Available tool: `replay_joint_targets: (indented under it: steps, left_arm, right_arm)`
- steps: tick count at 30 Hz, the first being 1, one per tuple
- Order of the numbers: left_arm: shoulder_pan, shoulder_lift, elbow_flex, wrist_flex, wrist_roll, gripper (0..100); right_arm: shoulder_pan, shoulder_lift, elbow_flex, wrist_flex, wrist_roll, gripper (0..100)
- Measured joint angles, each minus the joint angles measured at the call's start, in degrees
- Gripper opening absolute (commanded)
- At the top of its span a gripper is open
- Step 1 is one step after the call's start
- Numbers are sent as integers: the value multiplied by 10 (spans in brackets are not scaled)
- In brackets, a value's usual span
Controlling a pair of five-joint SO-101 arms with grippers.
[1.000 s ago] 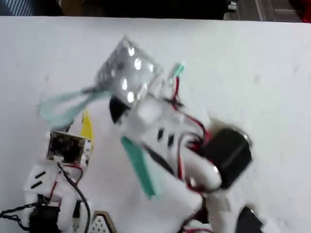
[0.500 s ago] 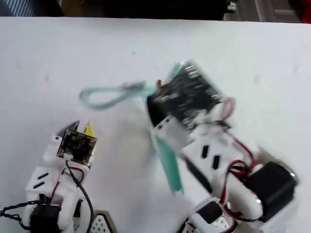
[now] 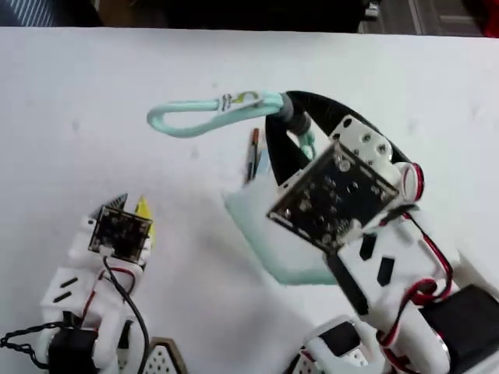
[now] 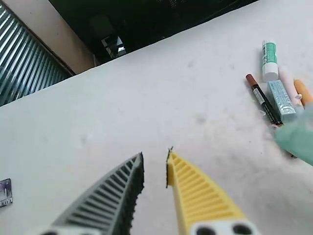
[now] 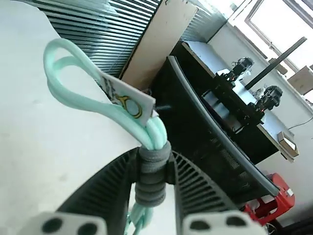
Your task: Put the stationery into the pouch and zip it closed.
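Observation:
My right gripper (image 3: 290,117) is shut on the grey collar (image 5: 151,176) of the pouch's mint cord loop (image 3: 203,113), which sticks out to the left. The pale mint pouch (image 3: 269,234) lies under and beside that arm, partly hidden by it. Several stationery pieces lie in a cluster just past the pouch: a brown pen (image 4: 261,100), a green and white stick (image 4: 269,58) and a teal piece (image 4: 281,98); the pen tips (image 3: 253,152) show from above. My left gripper (image 3: 129,204), with grey and yellow fingers (image 4: 195,196), stands slightly open and holds nothing, near the table's front left.
The white table (image 3: 93,86) is bare to the left and at the back. Dark furniture and a slatted panel stand beyond the far edge (image 4: 146,29). The right arm's body and cables (image 3: 405,273) take up the front right.
The right arm has swung from centre-left over to the right, carrying the cord loop rightward and farther back; the pouch shifted with it. The left arm has barely moved.

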Motion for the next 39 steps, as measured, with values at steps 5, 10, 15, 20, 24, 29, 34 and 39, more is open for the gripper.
replay_joint_targets:
  steps: [5,10,15,20,24,29,34,39]
  left_arm:
    - [0,0,37,0,2,111]
    - [0,4,125,-54,2,110]
    - [0,10,175,-102,2,110]
    - [0,10,205,-123,2,110]
    - [-1,10,221,-137,2,110]
    - [-1,10,229,-152,2,110]
    - [-1,10,229,-155,2,110]
    - [-1,10,229,-155,2,110]
  right_arm:
    - [1,0,-18,25,7,17]
    - [1,0,-18,103,-36,17]
    - [1,-7,8,148,-98,17]
    - [0,-4,106,148,-115,17]
    - [0,3,193,148,-118,17]
    - [-1,-10,215,148,-118,19]
    - [-1,-8,216,148,-118,21]
    - [-1,-7,216,148,-118,21]
